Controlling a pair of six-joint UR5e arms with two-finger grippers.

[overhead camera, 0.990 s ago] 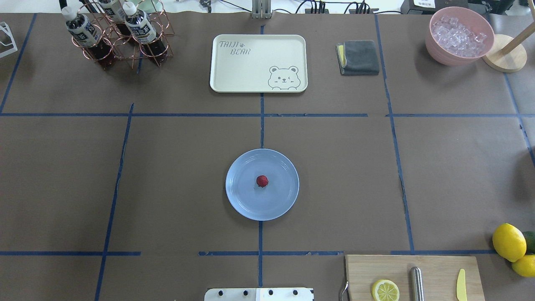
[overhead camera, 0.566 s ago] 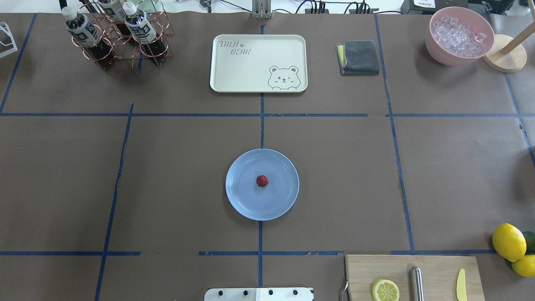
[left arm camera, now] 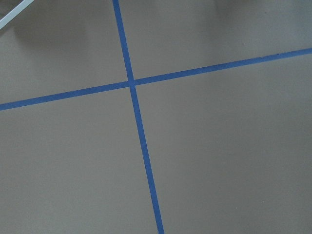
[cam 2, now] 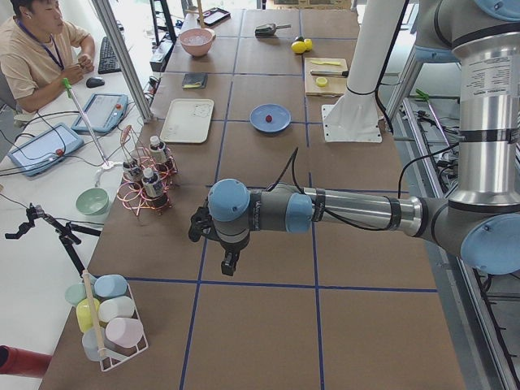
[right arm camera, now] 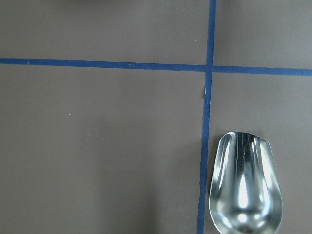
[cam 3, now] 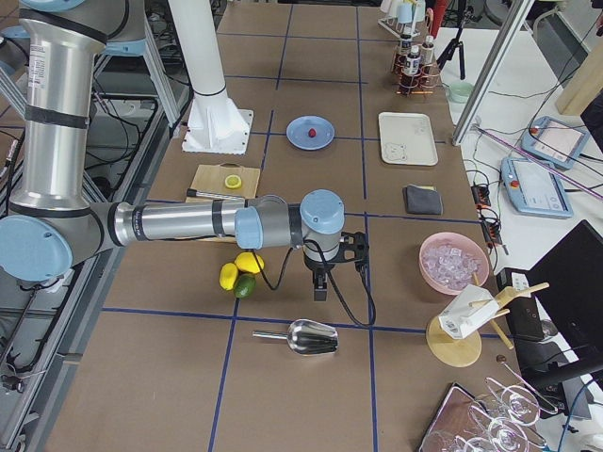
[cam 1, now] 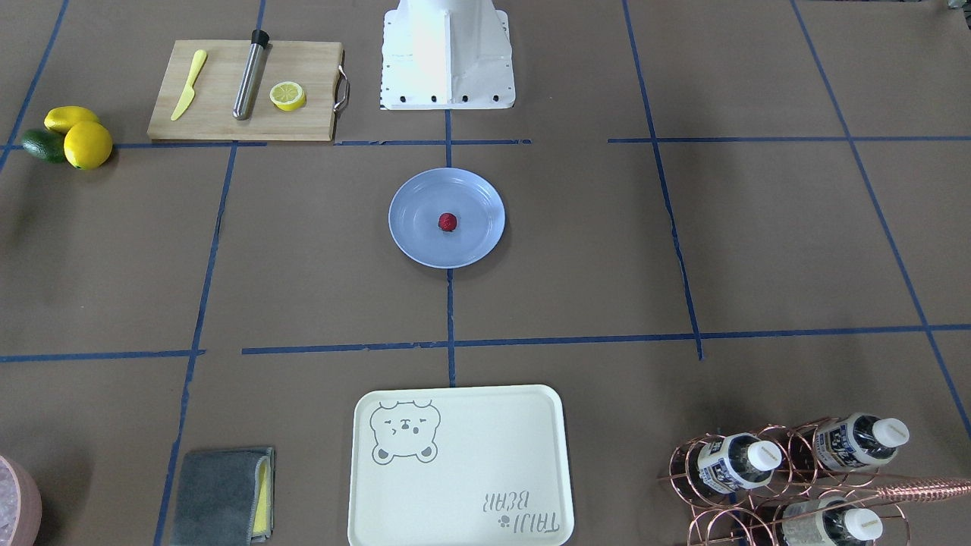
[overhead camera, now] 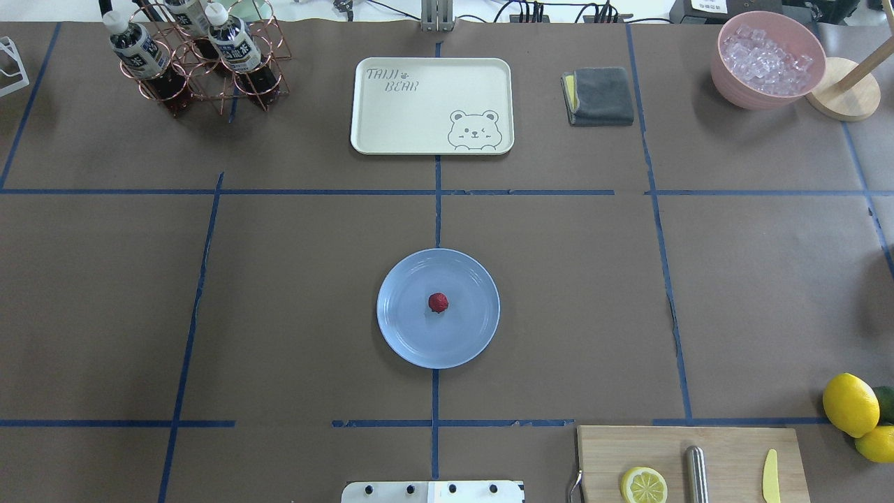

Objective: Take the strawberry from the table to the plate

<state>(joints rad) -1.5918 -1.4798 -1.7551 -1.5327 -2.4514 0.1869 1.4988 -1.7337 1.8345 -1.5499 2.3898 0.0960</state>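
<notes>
I see a white desk [cam 2: 32, 260]: a person [cam 2: 32, 53] sits at its far end, two tablets [cam 2: 101, 111] on it near a post [cam 2: 122, 57].

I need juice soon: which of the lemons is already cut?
The lemon half on the cutting board, cut face up; the two whole lemons lie off it.

Opposed overhead and front-facing views, both with the plate [overhead camera: 408, 335]; wrist cameras close over table [left arm camera: 219, 156].

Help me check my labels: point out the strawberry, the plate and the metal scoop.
strawberry [overhead camera: 438, 302]: overhead exterior view, middle of the berry.
plate [overhead camera: 403, 338]: overhead exterior view, bare lower-left part near the rim.
metal scoop [right arm camera: 243, 195]: right wrist view, hollow of its bowl.
</notes>
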